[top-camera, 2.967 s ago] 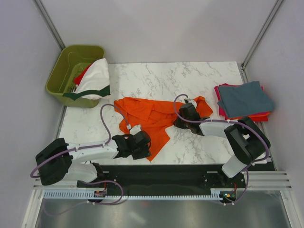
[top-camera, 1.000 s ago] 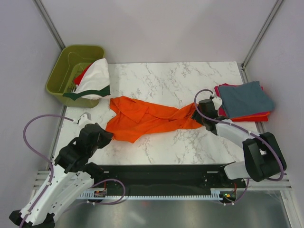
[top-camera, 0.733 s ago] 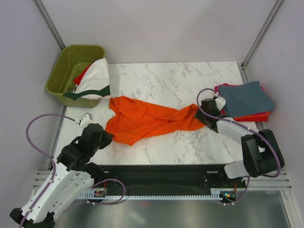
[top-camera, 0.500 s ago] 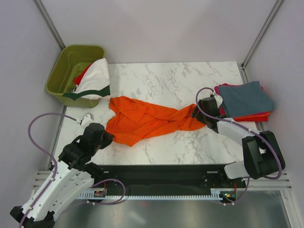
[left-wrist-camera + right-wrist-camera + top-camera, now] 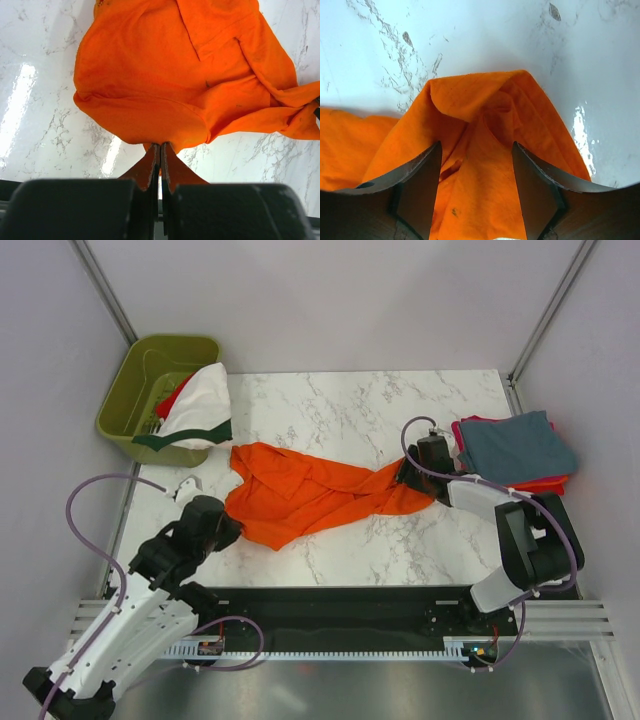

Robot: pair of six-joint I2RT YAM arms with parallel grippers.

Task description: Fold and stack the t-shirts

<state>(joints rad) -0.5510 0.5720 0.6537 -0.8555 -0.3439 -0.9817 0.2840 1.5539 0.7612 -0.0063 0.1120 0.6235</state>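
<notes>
The left arm (image 5: 130,625) reaches forward from its base, elbow out to the left, and its wrist angles the left gripper (image 5: 224,530) low and rightward. Its jaws are pressed together, pinching an edge of the orange t-shirt (image 5: 165,90). The right arm (image 5: 480,495) folds back on itself, forearm stretched leftward near the surface. The right gripper (image 5: 476,150) points down, jaws spread, cloth lying unpinched between the fingers

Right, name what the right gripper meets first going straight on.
The orange t-shirt: its bunched end lies between the open fingers of the right gripper, though whether they already touch is unclear.
</notes>
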